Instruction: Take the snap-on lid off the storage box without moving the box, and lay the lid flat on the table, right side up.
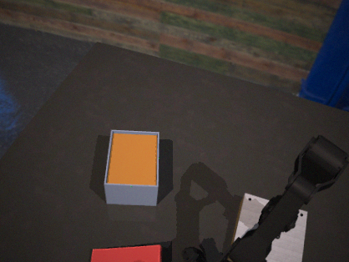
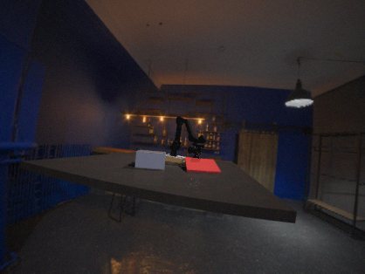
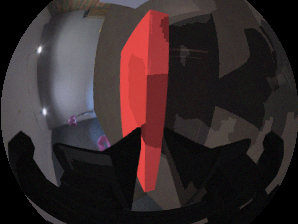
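The grey-blue storage box (image 1: 131, 195) (image 2: 149, 160) stands upright and open, its orange inside (image 1: 134, 158) showing from above. The red lid (image 1: 125, 255) (image 2: 203, 166) (image 3: 134, 85) is off the box, to its right in the exterior view and below it in the top view, where the frame cuts it off. Its smooth broad face slopes toward the exterior camera, with the near edge low. Whether that edge touches the table is unclear. My gripper (image 3: 152, 131) is shut on one edge of the lid; the fingers stand on either side of it.
The dark table (image 1: 209, 117) (image 2: 131, 181) carries everything. A pale plate with small holes (image 1: 250, 209) lies under my arm (image 1: 288, 189) at the lower right of the top view. A gap separates the box from the lid.
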Robot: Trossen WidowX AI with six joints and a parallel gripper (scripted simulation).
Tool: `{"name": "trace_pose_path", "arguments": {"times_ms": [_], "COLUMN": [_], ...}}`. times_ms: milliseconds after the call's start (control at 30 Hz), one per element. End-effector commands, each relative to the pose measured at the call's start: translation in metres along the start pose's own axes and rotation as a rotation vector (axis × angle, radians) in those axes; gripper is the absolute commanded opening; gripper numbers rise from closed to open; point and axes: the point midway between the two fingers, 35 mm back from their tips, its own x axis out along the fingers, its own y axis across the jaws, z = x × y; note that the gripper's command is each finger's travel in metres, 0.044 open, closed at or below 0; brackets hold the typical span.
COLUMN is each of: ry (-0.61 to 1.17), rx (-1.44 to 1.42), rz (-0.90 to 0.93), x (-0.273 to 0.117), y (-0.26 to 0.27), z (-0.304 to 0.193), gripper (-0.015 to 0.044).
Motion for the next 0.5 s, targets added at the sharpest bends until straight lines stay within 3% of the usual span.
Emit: {"name": "trace_pose_path", "arguments": {"times_ms": [0,33,367,467], "ry": [-0.010,-0.010,-0.009,-0.010], "rx": [-0.015,-0.015,-0.015,-0.015], "rz": [-0.027,-0.027,-0.026,-0.026], "x": [0.006,0.006,0.001,0.000], "y": [-0.012,-0.013,0.001,-0.001], "z": [0.004,0.004,-0.001,0.000], "gripper": [0.0000,0.0000,0.0263,0.0301]}}
